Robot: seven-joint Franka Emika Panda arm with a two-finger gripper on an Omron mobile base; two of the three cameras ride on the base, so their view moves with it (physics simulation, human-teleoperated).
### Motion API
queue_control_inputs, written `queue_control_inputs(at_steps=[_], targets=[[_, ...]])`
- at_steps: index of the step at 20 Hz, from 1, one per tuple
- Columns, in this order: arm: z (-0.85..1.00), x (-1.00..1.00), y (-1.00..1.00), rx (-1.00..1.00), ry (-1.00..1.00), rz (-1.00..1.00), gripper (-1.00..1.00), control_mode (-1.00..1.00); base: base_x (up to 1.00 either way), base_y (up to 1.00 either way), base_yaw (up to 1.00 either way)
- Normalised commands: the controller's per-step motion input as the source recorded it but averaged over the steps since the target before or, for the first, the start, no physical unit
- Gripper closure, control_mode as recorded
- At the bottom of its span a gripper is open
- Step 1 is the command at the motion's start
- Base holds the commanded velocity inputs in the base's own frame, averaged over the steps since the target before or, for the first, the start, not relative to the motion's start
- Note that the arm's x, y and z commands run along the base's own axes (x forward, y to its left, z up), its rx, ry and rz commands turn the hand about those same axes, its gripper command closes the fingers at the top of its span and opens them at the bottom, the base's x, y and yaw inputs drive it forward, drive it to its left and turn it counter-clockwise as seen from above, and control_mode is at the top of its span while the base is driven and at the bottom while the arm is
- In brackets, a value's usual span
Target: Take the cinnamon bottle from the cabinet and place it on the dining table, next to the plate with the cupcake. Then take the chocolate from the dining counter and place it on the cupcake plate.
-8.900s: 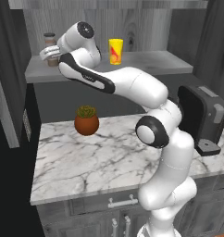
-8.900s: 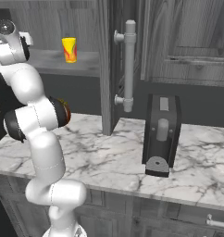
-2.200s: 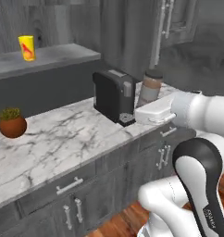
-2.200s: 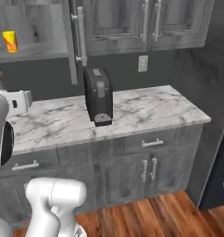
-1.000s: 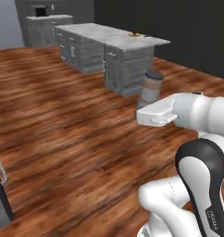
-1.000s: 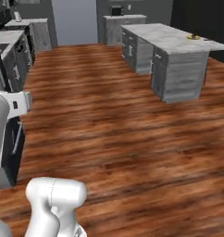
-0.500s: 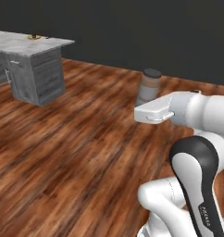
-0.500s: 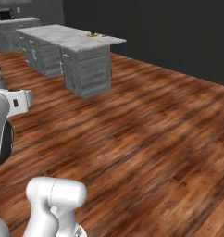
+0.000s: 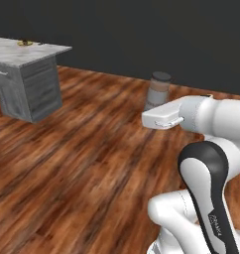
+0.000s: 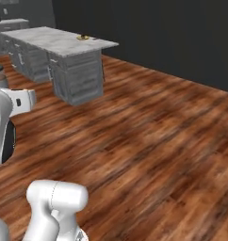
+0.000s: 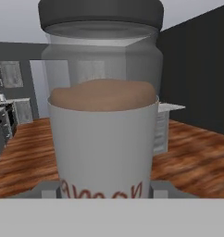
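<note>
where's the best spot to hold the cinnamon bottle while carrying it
Around its straight pale body, below the cap, from the side. The cinnamon bottle is an upright cylinder with a dark cap wider than the neck, so the flat wall under it gives the pads the most contact. The pincer grips it that way already, low on the body, bottle upright, likely steady for the drive.

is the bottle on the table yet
No, the bottle is upright in the gripper over the wood floor, apart from the table.

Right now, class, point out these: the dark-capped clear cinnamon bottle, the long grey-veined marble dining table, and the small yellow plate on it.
cinnamon bottle (image 11: 104,134), hand view, on its pale label.
dining table (image 10: 59,43), right base view, on bare marble top.
plate (image 10: 82,37), right base view, on its rim, too small for detail.
</note>
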Motion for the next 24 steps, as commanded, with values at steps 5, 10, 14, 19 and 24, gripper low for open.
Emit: queue_control_inputs(at_steps=[5, 10, 14, 19, 24], targets=[[0.0, 0.0, 0.0, 0.0, 0.0, 0.0, 1.0, 1.0, 0.86, -0.13, 0.03], [0.0, 0.0, 0.0, 0.0, 0.0, 0.0, 1.0, 1.0, 0.84, -0.13, 0.04], [0.0, 0.0, 0.0, 0.0, 0.0, 0.0, 1.0, 1.0, 0.85, -0.13, 0.04], [0.0, 0.0, 0.0, 0.0, 0.0, 0.0, 1.0, 1.0, 0.87, -0.14, 0.03], [0.0, 0.0, 0.0, 0.0, 0.0, 0.0, 1.0, 1.0, 0.89, -0.1, 0.03]])
